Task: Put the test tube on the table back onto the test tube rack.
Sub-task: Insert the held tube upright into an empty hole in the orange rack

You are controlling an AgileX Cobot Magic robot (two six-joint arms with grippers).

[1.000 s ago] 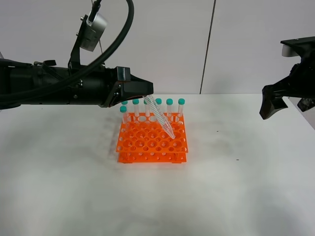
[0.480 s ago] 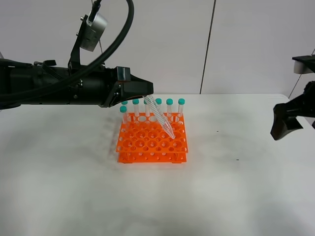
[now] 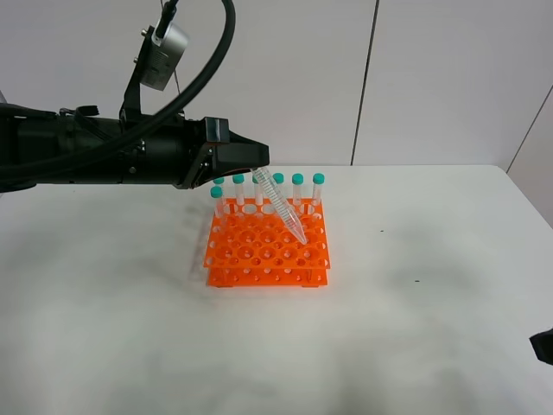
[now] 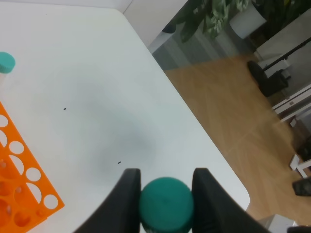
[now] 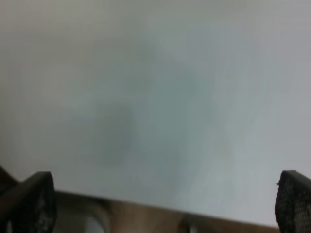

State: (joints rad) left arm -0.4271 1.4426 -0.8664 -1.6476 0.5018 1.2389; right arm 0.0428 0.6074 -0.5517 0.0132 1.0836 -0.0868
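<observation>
As the left gripper [image 3: 256,167] clamps the test tube [image 3: 282,207] by its teal cap [image 4: 166,204] and holds it aslant, its pointed tip meets a hole toward the right of the test tube rack [image 3: 259,255], in front of the back row of tubes [image 3: 297,180]. Insertion looks begun; next the tube wants righting, then lowering. The right gripper [image 5: 163,201], spread wide and empty, hangs by the right edge of the table [image 3: 432,285]

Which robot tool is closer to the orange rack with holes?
Left. The left tool hangs above the back of the bright orange plastic rack, holding a slanted clear teal-capped tube. The right tool sits far off at the high view's bottom-right corner.
</observation>
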